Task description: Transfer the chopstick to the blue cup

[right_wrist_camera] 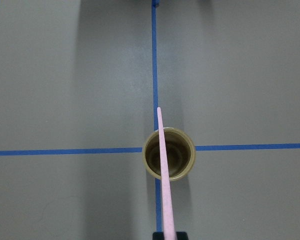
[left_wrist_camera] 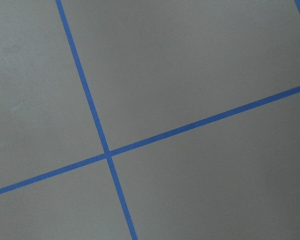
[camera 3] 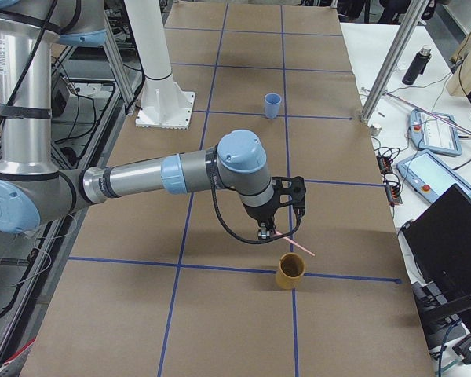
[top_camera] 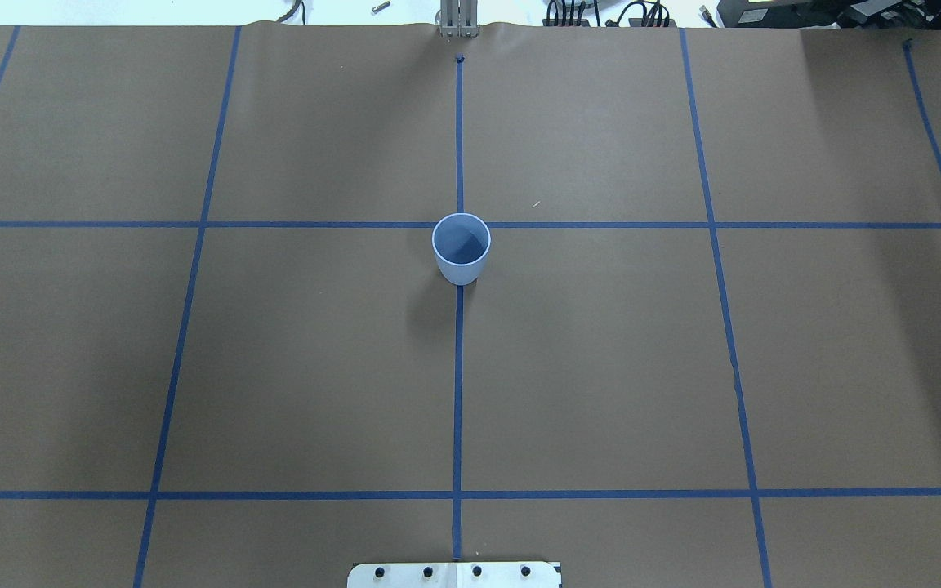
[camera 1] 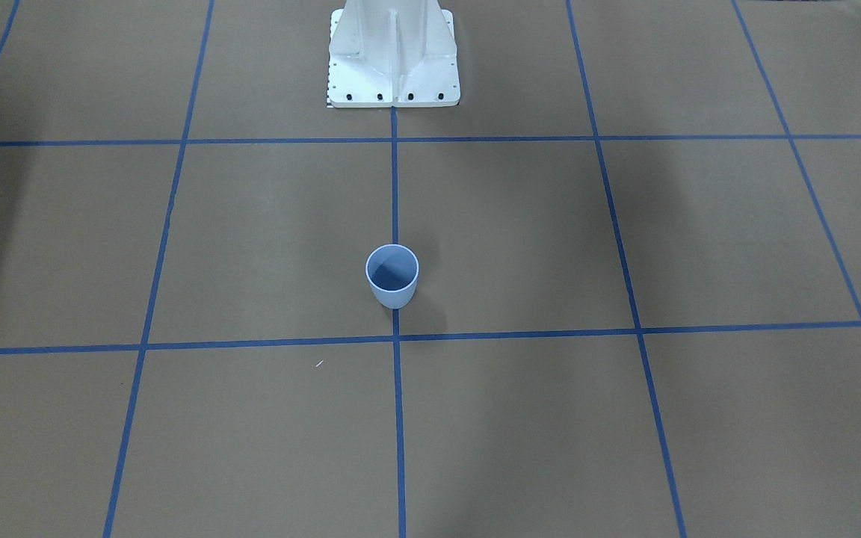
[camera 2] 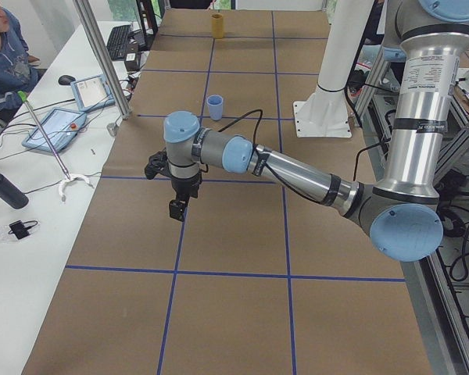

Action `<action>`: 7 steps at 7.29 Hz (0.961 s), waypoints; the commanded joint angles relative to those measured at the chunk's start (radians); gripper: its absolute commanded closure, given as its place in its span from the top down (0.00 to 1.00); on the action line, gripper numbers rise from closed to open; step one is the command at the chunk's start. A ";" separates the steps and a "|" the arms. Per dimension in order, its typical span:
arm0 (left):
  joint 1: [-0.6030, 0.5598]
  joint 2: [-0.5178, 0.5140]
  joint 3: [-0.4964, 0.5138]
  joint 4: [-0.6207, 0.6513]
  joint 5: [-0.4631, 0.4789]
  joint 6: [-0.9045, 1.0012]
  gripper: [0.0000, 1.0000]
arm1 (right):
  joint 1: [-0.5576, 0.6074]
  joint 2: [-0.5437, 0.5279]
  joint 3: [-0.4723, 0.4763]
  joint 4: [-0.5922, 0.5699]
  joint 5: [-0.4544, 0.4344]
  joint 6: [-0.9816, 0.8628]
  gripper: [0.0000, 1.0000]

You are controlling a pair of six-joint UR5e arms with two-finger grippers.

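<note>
Right gripper (camera 3: 265, 233) pinches the chopstick (right_wrist_camera: 163, 170) by one end, jaws narrow on it, the stick slanting over the tan cup (right_wrist_camera: 190, 156) at the table's right end. The carry looks to be the step in hand. Next it needs a swing to the blue cup (top_camera: 461, 269) mid-table, then tipping upright. Left gripper (camera 2: 177, 205) hangs well apart, and its jaws stand wide open.

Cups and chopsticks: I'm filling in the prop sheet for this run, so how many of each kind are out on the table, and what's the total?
Cups: 2, the blue cup and a tan cup
Chopsticks: 1, the pink chopstick
Total: 3
</note>
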 commanded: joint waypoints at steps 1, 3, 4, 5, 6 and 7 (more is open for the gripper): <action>0.000 0.000 0.000 0.000 0.000 -0.002 0.99 | 0.002 0.093 0.057 -0.180 0.105 0.019 0.00; 0.000 0.000 0.004 0.000 0.000 -0.002 0.99 | -0.038 0.208 0.056 -0.302 0.277 0.190 0.00; 0.000 0.000 0.005 0.000 0.001 -0.001 0.99 | -0.102 0.277 0.057 -0.301 0.327 0.340 0.00; 0.002 0.000 0.008 0.000 0.000 -0.001 0.99 | -0.206 0.385 0.053 -0.298 0.344 0.545 0.00; 0.002 0.000 0.014 -0.002 0.001 -0.001 0.99 | -0.303 0.476 0.053 -0.295 0.342 0.732 0.00; 0.003 -0.002 0.019 -0.005 0.001 -0.001 0.99 | -0.378 0.524 0.051 -0.275 0.341 0.836 0.00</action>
